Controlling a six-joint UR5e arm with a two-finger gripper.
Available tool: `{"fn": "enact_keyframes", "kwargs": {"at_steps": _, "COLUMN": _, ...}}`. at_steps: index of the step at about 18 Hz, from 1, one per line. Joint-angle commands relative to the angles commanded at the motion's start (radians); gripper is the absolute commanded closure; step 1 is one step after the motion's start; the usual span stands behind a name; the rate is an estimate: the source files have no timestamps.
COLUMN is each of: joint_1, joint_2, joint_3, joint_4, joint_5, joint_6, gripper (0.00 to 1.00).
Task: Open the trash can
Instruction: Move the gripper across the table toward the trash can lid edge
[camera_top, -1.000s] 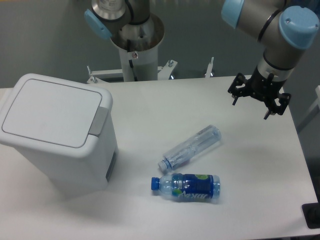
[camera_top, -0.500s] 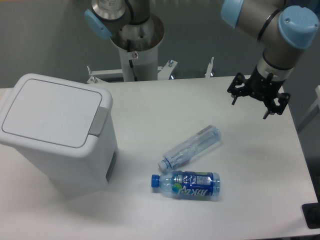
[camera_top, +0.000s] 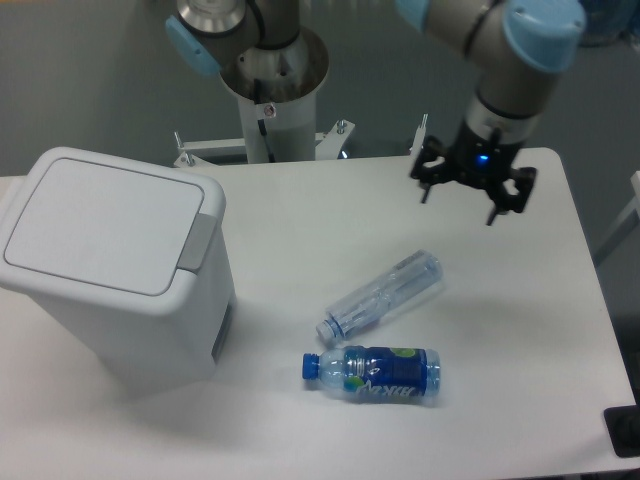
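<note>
- Nearest you, the blue-labelled bottle (camera_top: 372, 371) lies on its side on the table (camera_top: 300, 230), cap pointing left. Its label reads slightly differently from half a second ago, so it may have rolled a little; its place is the same.
- Just behind it, close but seemingly not touching, the clear empty bottle (camera_top: 381, 295) lies on a diagonal, neck toward the lower left. It has not moved.
- To your left, the trash can (camera_top: 115, 265) stands at the table's left side, well apart from both bottles. Its flat lid is down and the grey push-button tab (camera_top: 198, 242) at the lid's right edge is untouched. Nothing about the bin has changed, so no part of the opening is done yet.
- Farther back and to the right, the gripper (camera_top: 468, 192) hangs above the table with its fingers spread and nothing between them.
- This is where the change is: over the last half second the gripper has swung left from near the table's right edge toward the middle of the far side, and the arm above has turned with it.
- Read that as the start of the approach. The arm is heading toward the bin but is well short of it, with the tab a long way to its left.
- Farthest back, the arm's base column (camera_top: 270, 90) stands behind the table.
- Expect the next move to call for more leftward travel, then a descent onto the tab.
</note>
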Motion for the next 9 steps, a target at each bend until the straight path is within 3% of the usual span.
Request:
{"fn": "enact_keyframes", "kwargs": {"at_steps": 2, "joint_1": -0.050, "joint_2": -0.008, "joint_3": 0.060, "joint_4": -0.008, "joint_5": -0.003, "joint_6": -0.048, "gripper": 0.00}}
{"fn": "enact_keyframes", "kwargs": {"at_steps": 5, "joint_1": -0.112, "joint_2": -0.066, "joint_3": 0.164, "joint_4": -0.098, "joint_5": -0.018, "joint_6": -0.170, "gripper": 0.00}}
{"fn": "enact_keyframes", "kwargs": {"at_steps": 9, "joint_1": -0.170, "joint_2": -0.078, "joint_3": 0.177, "joint_4": -0.101, "joint_5": -0.071, "joint_6": -0.353, "gripper": 0.00}}
